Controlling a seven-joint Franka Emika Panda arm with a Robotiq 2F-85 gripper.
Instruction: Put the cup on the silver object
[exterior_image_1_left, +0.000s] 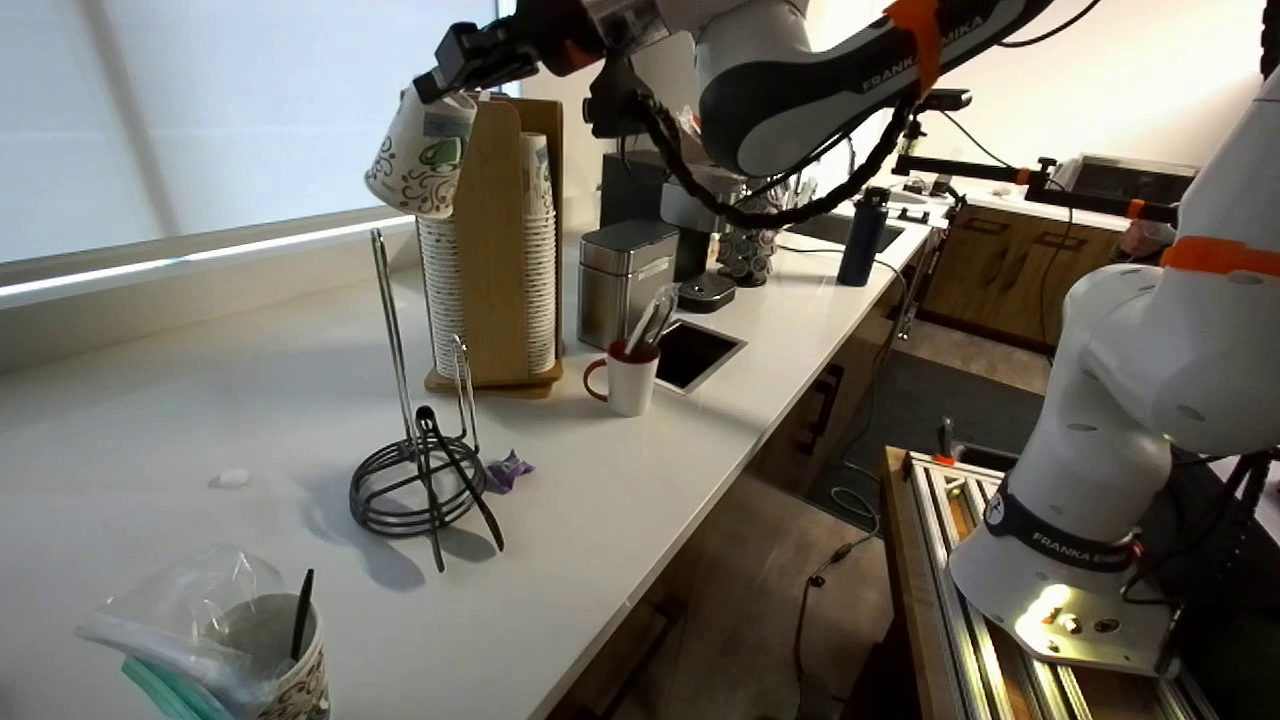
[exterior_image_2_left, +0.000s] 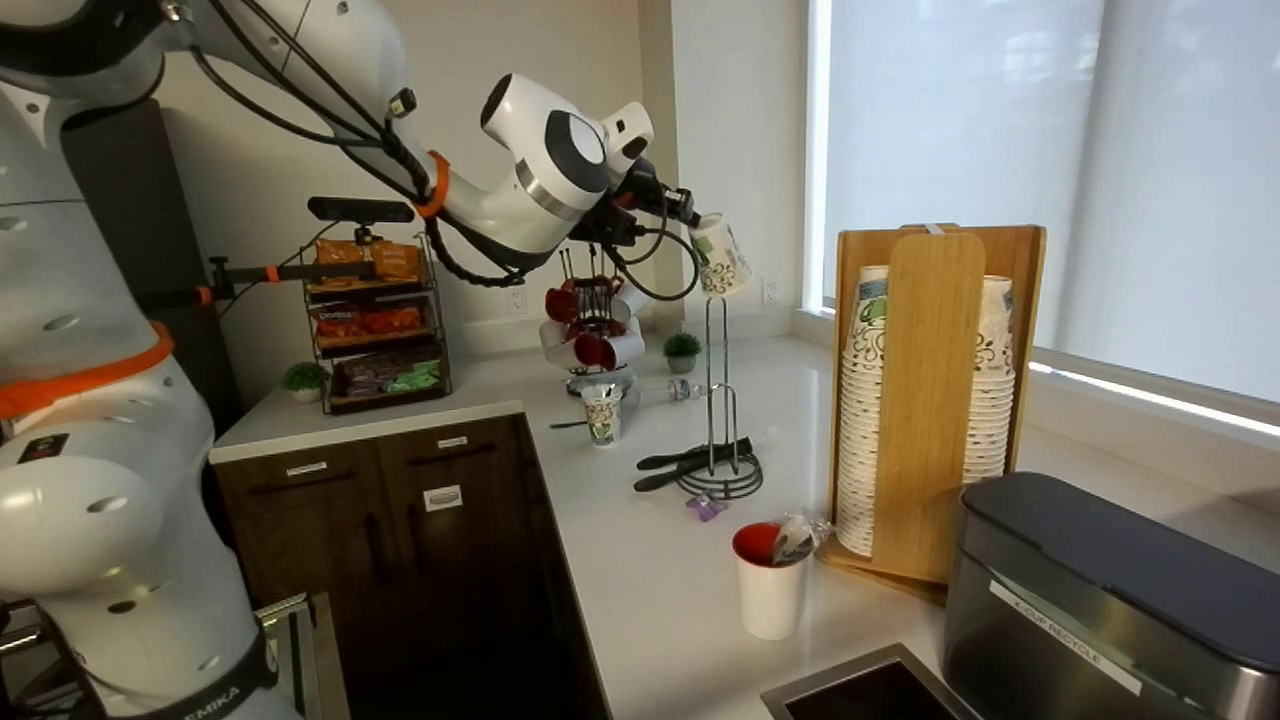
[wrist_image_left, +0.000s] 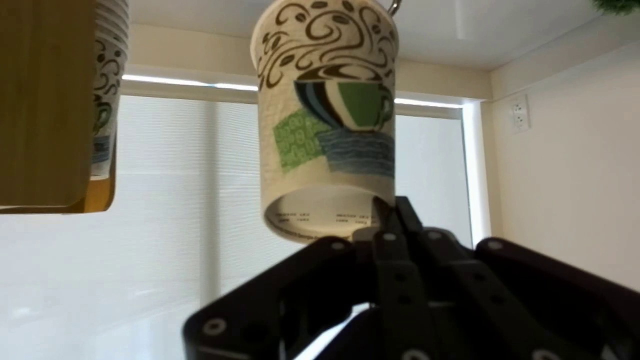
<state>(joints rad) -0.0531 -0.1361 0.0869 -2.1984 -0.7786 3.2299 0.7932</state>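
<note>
My gripper (exterior_image_1_left: 432, 86) is shut on the base rim of the cup (exterior_image_1_left: 418, 155), a white paper cup with swirl and green markings. It also shows in an exterior view (exterior_image_2_left: 720, 255) and the wrist view (wrist_image_left: 327, 115). The cup hangs mouth down, slightly tilted, in the air. In the wrist view one fingertip (wrist_image_left: 390, 212) is inside the base recess and one outside. The silver object (exterior_image_1_left: 392, 340) stands on the counter with a dark wire base; it also shows in an exterior view (exterior_image_2_left: 710, 385). The cup's mouth is just above the rod's top there; exact alignment is unclear.
A wooden cup dispenser (exterior_image_1_left: 495, 250) stands close beside the held cup. Black tongs (exterior_image_1_left: 432, 470) lean on the wire base, near a purple wrapper (exterior_image_1_left: 508, 470). A white mug (exterior_image_1_left: 632, 380), a steel bin (exterior_image_1_left: 628, 280) and a bagged cup (exterior_image_1_left: 300, 680) also stand on the counter.
</note>
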